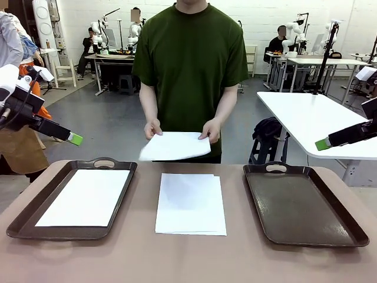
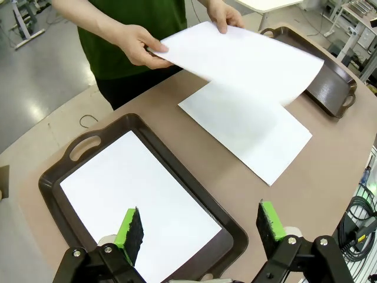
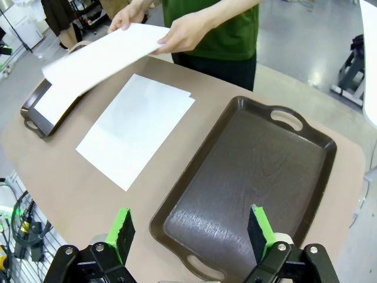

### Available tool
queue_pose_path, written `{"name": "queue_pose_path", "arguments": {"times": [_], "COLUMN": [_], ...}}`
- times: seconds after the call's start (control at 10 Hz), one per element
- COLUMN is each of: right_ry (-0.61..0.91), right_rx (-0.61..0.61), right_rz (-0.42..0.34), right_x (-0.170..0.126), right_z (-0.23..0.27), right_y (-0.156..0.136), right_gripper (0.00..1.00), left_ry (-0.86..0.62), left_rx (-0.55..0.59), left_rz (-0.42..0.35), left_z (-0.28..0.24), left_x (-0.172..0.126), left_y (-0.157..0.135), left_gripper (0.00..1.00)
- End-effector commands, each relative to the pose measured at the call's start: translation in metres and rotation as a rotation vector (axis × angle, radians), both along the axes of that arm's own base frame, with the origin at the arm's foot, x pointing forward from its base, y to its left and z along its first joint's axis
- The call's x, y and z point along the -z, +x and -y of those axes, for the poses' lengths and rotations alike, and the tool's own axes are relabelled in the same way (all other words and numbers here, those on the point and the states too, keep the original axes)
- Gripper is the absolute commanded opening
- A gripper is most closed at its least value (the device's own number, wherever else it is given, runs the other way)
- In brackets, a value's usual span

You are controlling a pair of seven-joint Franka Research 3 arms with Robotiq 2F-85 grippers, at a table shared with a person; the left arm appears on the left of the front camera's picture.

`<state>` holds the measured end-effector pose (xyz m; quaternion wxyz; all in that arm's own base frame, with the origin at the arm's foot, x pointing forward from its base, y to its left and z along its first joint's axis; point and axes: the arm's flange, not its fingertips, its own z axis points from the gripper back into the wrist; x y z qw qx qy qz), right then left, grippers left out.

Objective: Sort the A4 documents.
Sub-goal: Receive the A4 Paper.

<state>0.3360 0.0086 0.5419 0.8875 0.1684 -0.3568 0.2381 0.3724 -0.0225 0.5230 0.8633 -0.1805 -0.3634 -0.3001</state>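
A small stack of white A4 documents [image 1: 190,203] lies on the table between two dark brown trays. The left tray [image 1: 32,219] holds one white sheet [image 1: 85,197]; the right tray [image 1: 303,203] is bare. The person at the far side holds another sheet [image 1: 175,145] with both hands above the table's far edge. My left gripper [image 2: 200,231] hovers open over the left tray's near end, nothing between its green pads. My right gripper [image 3: 191,231] hangs open above the right tray's [image 3: 247,171] near end. In the front view both arms stand raised at the picture's sides.
The brown table [image 1: 188,259] has free room in front of the trays and the stack. A white table [image 1: 312,118] and a black stool stand behind at the right. Other workstations and people are far in the background.
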Motion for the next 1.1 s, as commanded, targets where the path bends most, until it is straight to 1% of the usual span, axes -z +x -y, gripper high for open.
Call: {"name": "queue_pose_path", "arguments": {"times": [0.0,1.0], "right_ry": [0.020,0.020], "right_rx": [-0.010,-0.010], "right_rz": [0.007,0.007], "right_x": [0.0008,0.0008], "right_z": [0.0004,0.0004], "right_y": [0.0022,0.0022], "right_gripper": [1.00,1.00], "left_ry": [-0.001,-0.001], "left_rx": [-0.001,-0.001], "left_rz": [0.001,0.001], "left_z": [-0.0006,-0.0006], "left_x": [-0.0003,-0.0003], "left_y": [-0.0001,-0.0001], "left_gripper": [1.00,1.00]}}
